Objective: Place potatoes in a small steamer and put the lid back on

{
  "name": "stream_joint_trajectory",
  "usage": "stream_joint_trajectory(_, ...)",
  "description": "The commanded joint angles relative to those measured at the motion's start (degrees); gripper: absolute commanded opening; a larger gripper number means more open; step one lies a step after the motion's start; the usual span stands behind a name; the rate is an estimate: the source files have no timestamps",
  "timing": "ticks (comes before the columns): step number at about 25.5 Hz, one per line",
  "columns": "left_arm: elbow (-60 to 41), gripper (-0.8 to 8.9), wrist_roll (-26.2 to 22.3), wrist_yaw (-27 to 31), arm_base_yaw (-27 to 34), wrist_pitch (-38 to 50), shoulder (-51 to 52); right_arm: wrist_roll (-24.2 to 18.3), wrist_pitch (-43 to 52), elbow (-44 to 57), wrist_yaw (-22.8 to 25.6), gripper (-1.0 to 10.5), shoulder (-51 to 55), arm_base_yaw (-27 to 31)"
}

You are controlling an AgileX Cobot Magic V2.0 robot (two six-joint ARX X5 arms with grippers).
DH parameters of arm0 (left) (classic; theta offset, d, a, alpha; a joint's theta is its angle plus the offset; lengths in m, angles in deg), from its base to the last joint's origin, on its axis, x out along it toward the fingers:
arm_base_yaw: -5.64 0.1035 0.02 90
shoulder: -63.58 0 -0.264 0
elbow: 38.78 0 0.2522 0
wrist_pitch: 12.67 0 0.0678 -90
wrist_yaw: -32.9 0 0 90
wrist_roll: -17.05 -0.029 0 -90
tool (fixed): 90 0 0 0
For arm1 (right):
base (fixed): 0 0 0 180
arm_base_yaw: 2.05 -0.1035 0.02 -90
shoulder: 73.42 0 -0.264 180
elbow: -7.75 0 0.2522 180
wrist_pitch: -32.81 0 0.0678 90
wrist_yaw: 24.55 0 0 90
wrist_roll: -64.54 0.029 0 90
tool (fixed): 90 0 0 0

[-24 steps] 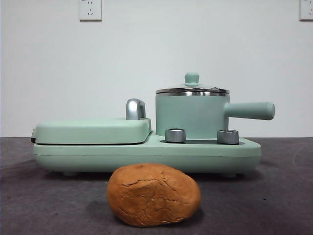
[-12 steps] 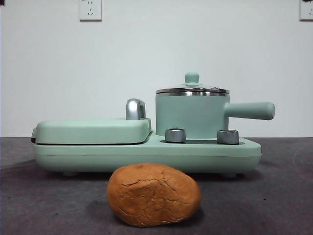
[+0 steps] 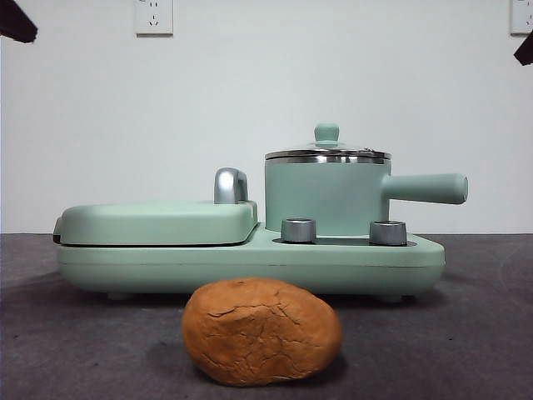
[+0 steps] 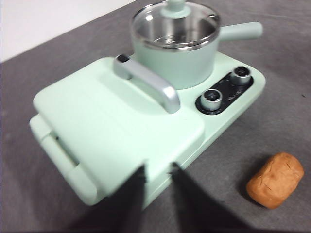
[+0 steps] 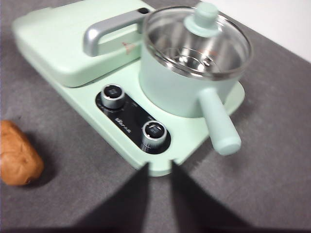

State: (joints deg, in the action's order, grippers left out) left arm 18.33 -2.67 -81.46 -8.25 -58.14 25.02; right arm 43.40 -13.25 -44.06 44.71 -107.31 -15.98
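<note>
The lid (image 3: 327,152) sits on the small steamer (image 3: 326,196); the potato (image 3: 261,331) lies on the counter (image 3: 466,333) near its front edge. Both grippers hover above with jaws slightly open and empty, so I think lifting the lid comes first.

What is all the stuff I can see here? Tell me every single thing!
Orange-brown cracked oval potato: one, on the grey table, in front of the cooker, apart from it.
Mint-green cylindrical steamer pot with a long side handle: one, standing on the cooker base.
Round clear glass lid with a mint-green knob: one, sitting on the pot.
Flat mint-green cooker base: one, on the table.
Flat green hinged grill plate with a chrome handle: one, shut, beside the pot.
Silver round dials: two, on a black panel in front of the pot.
White wall sockets: two, high on the wall.
Grey table: one.
Left gripper: black, open, above the grill plate's edge.
Right gripper: black, open, above the base's edge near the dials.
</note>
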Motion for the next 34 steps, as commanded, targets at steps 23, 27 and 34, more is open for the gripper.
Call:
stream_joint_trajectory(23, 2.32, 2.44, 12.07, 11.47, -18.58, 35.45, -28.33, 3.15, 0.74, -1.09, 0.04, 2.9, -0.11, -0.35)
stream_joint_trajectory(27, 5.46, 2.44, 12.07, 13.44, -21.07, 40.68, -37.35, 3.15, 0.74, -1.07, 0.04, 2.9, -0.13, -0.35)
stream_joint_trajectory(34, 14.53, 2.45, 12.07, 14.16, -22.77, 44.63, -49.72, 3.15, 0.74, -1.09, 0.04, 2.9, -0.13, -0.35)
